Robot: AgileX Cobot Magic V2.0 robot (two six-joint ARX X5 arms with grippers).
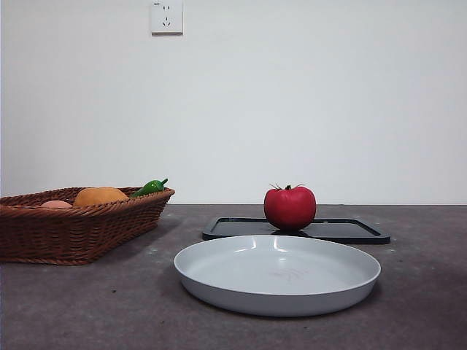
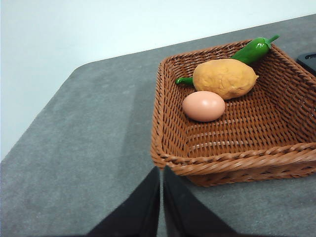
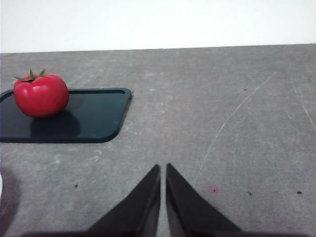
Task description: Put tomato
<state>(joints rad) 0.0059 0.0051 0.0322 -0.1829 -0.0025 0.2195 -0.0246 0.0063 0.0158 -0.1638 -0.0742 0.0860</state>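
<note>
Even, soft light; sharp frames.

You see a glossy, smooth red tomato (image 1: 290,208) on a smooth black tray (image 1: 343,230) with a dull sheen. Beside the tray, the plate (image 1: 219,268) looks like glossy pale plastic. The basket (image 1: 66,233) is rough woven brown wicker. The grey surface (image 1: 87,306) is matt and scuffed.

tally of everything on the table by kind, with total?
Produce: 4 – tomato, potato, egg, green chili
Containers: 3 – wicker basket, black tray, grey plate
Total: 7
</note>
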